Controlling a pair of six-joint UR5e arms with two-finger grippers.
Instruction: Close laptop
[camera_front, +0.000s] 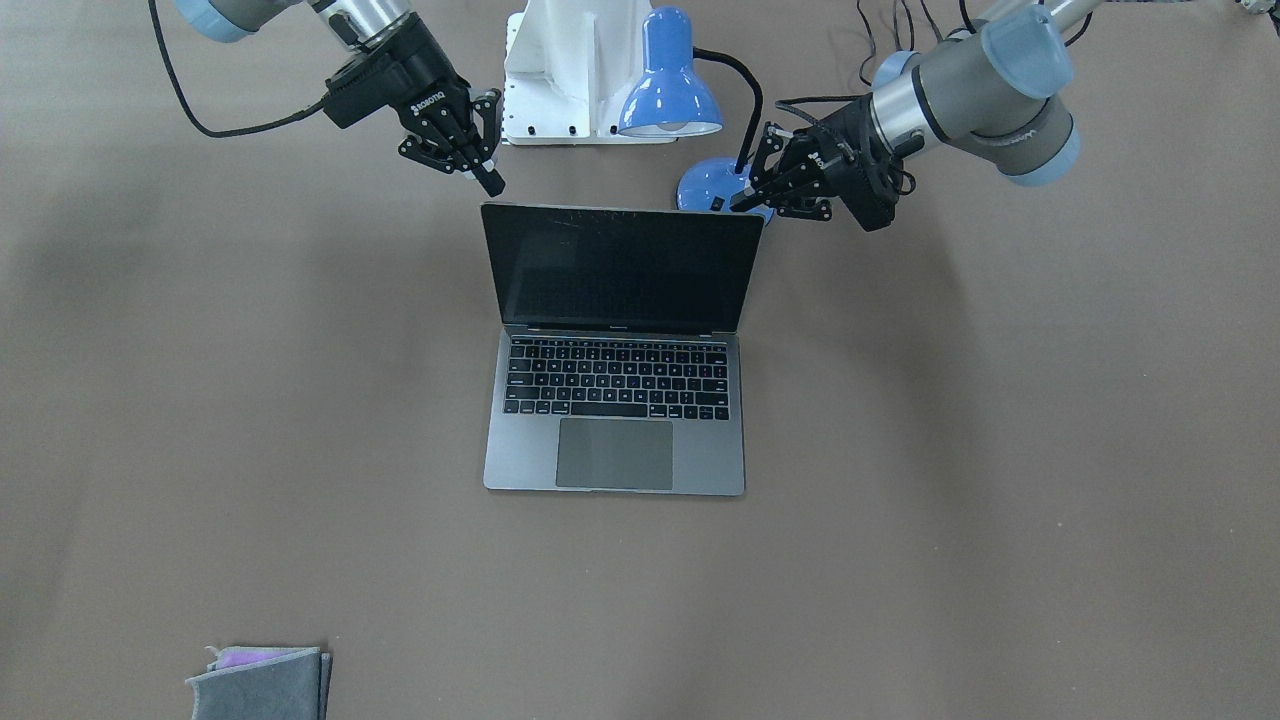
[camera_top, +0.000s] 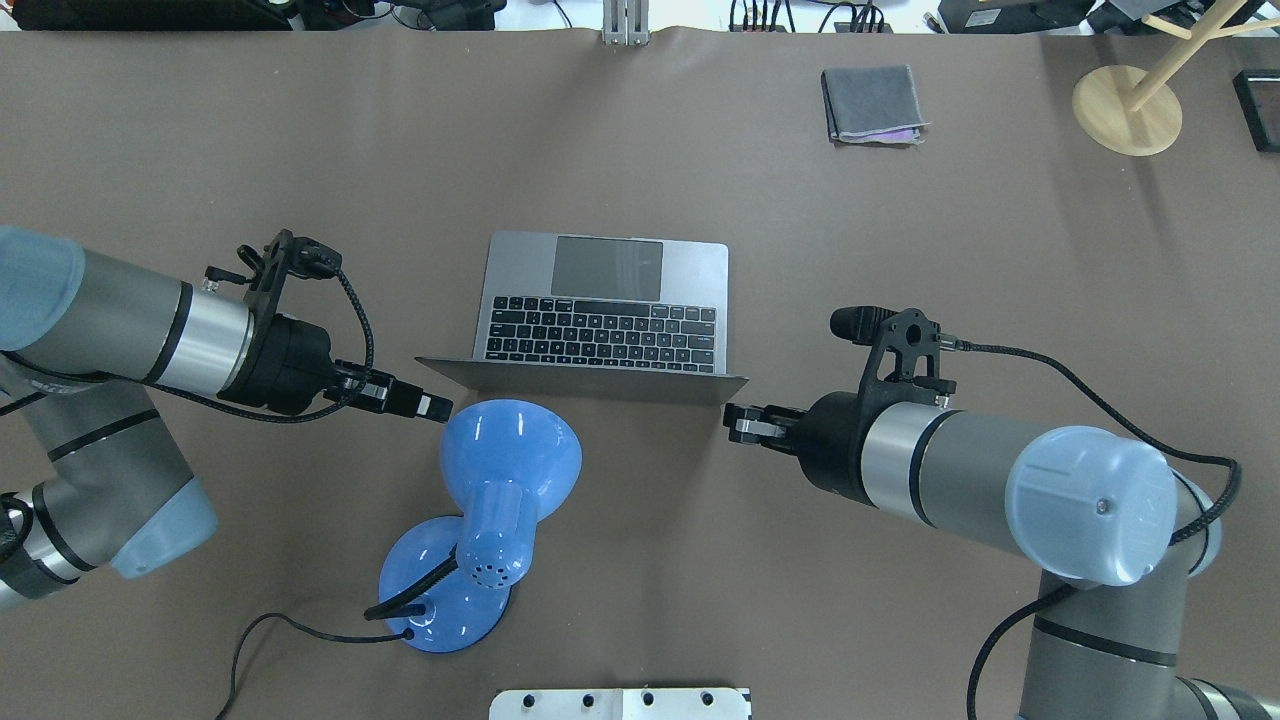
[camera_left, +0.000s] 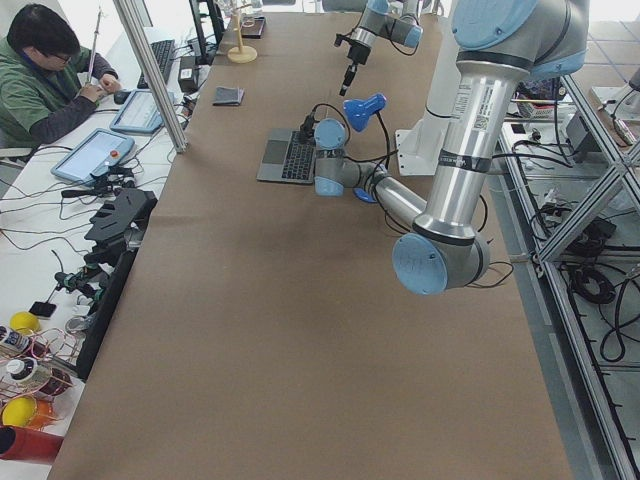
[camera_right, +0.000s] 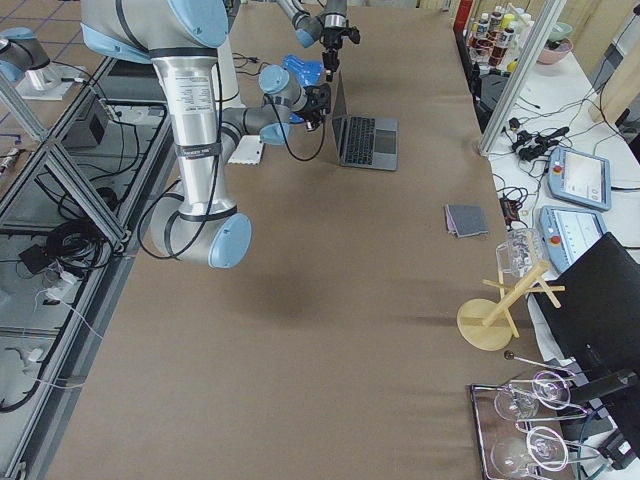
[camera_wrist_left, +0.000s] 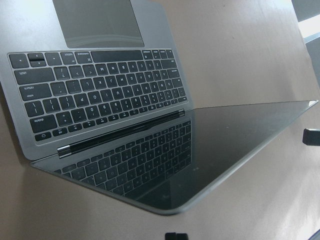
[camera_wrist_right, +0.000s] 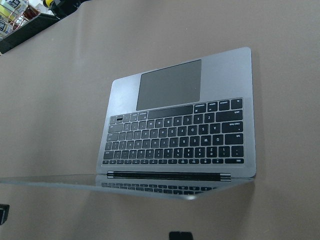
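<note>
The space-grey laptop (camera_top: 600, 300) stands open in the middle of the table, its dark screen (camera_front: 620, 265) upright and tilted back towards me. My left gripper (camera_top: 437, 406) is shut and empty, just behind the lid's left top corner, in front of the lamp shade. In the front-facing view it (camera_front: 742, 203) is at the screen's right corner. My right gripper (camera_top: 737, 421) is shut and empty, just behind the lid's right top corner (camera_front: 490, 183). Neither gripper visibly touches the lid. Both wrist views look along the lid onto the keyboard (camera_wrist_left: 100, 95) (camera_wrist_right: 175, 130).
A blue desk lamp (camera_top: 500, 480) stands right behind the laptop, its base (camera_front: 710, 185) near my left gripper. A white robot mount (camera_front: 570, 70) is behind it. A folded grey cloth (camera_top: 875, 105) and a wooden stand (camera_top: 1125, 110) lie at the far right.
</note>
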